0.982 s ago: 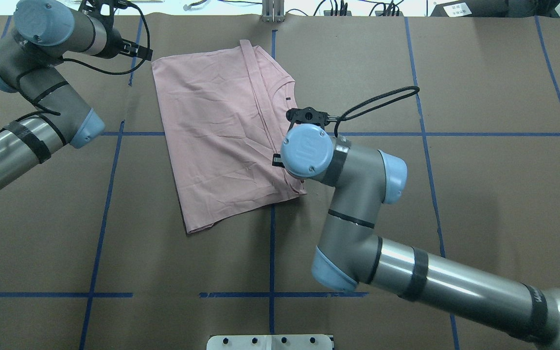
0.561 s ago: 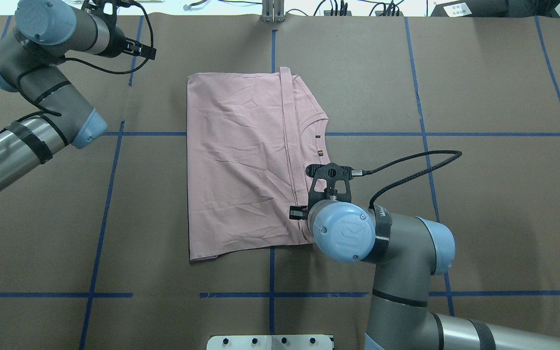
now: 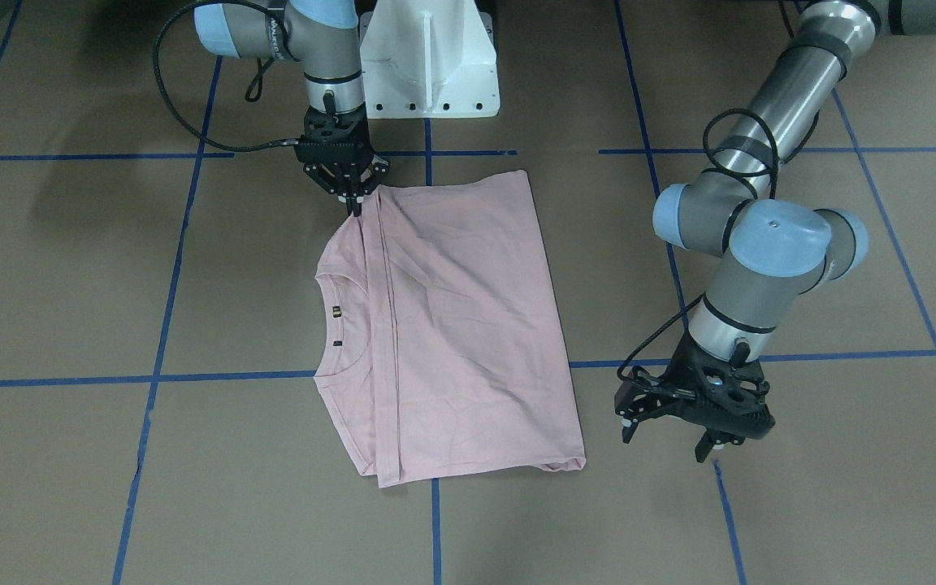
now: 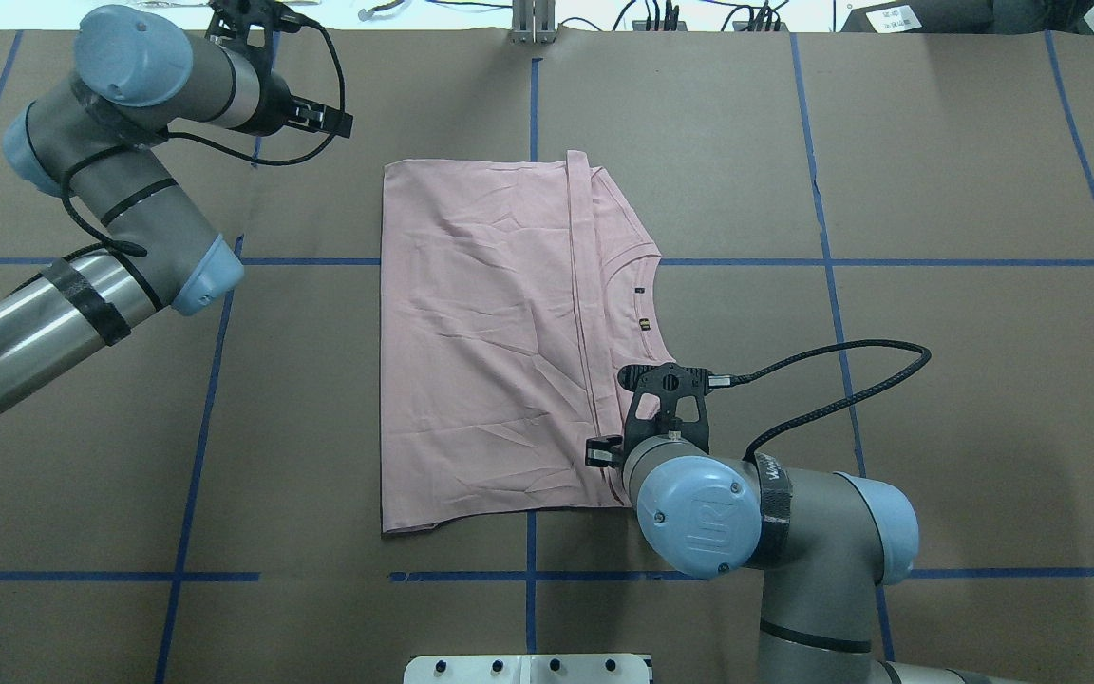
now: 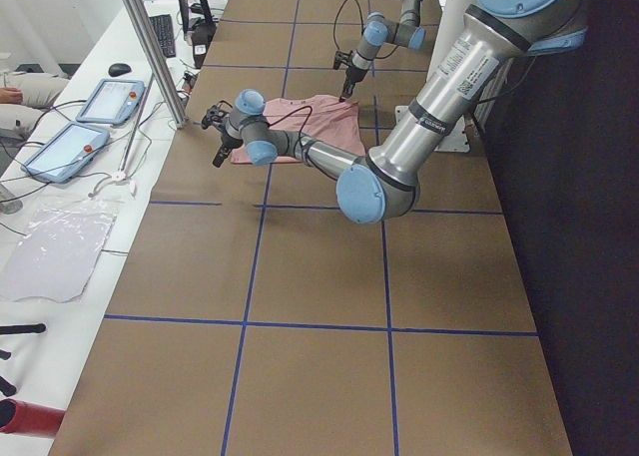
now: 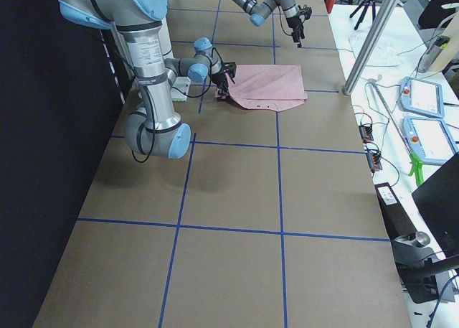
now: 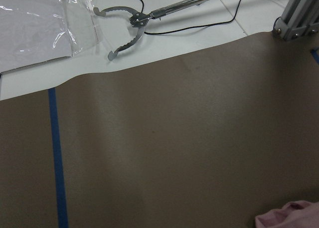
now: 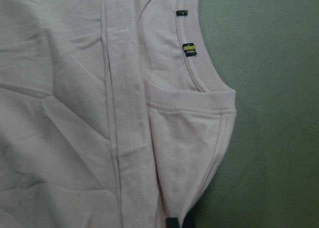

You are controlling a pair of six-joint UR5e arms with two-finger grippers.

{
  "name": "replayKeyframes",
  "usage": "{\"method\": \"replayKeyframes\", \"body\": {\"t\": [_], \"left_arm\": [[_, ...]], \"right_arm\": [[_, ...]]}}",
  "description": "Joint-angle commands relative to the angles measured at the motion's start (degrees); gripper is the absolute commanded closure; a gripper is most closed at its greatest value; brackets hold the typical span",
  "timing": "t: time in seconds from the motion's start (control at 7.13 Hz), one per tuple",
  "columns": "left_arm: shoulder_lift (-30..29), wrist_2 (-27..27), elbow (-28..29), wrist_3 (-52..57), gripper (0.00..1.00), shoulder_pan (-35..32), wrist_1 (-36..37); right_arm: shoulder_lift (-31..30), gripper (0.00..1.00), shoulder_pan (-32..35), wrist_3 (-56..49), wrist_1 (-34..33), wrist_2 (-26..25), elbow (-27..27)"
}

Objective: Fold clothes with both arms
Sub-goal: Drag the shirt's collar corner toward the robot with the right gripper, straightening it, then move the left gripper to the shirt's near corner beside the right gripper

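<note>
Right gripper [image 3: 352, 203] is just starting to open and let go of the pink T-shirt [image 3: 468, 325], at the collar [image 3: 334, 327]-side corner nearest the robot's edge of the table [image 3: 801, 504]. Left gripper [image 3: 667, 435] hangs spread over bare table just off the far hem corner. The shirt's folded flat mid-table. It looks like light, floppy cotton, so it'll probably sag and drag. I'd grab corners or the doubled fold edge, not mid-panel.

I am looking at a table [image 4: 936, 427] covered in brown paper and gridded with blue tape lines [image 4: 82, 576]. Along its far side runs a white bench [image 5: 60, 356] with two tablets [image 5: 108, 102], a keyboard [image 5: 163, 32], a clear plastic sheet [image 5: 55, 251] and an aluminium post [image 5: 150, 47]. The light is even.
</note>
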Motion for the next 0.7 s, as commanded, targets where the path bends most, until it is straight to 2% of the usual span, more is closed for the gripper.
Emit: {"method": "replayKeyframes", "body": {"t": [0.0,0.14,0.28,0.56], "left_arm": [[0.0,-0.3,-2.1,-2.8,0.00,1.6,1.2],[1.8,-0.3,-5.8,-5.1,0.00,2.5,3.0],[5.2,-0.4,-14.3,-8.0,0.00,3.9,8.1],[15.1,0.1,-35.9,-16.0,0.00,12.6,20.6]], "right_arm": [[-0.1,0.00,-1.0,-0.2,-0.1,-0.5,0.9],[-0.1,0.00,-2.3,-0.1,0.0,-0.9,0.9],[0.0,0.00,-2.6,-0.1,0.1,-1.0,1.1],[0.1,0.00,-2.5,-0.7,0.2,-0.4,2.2]]}}
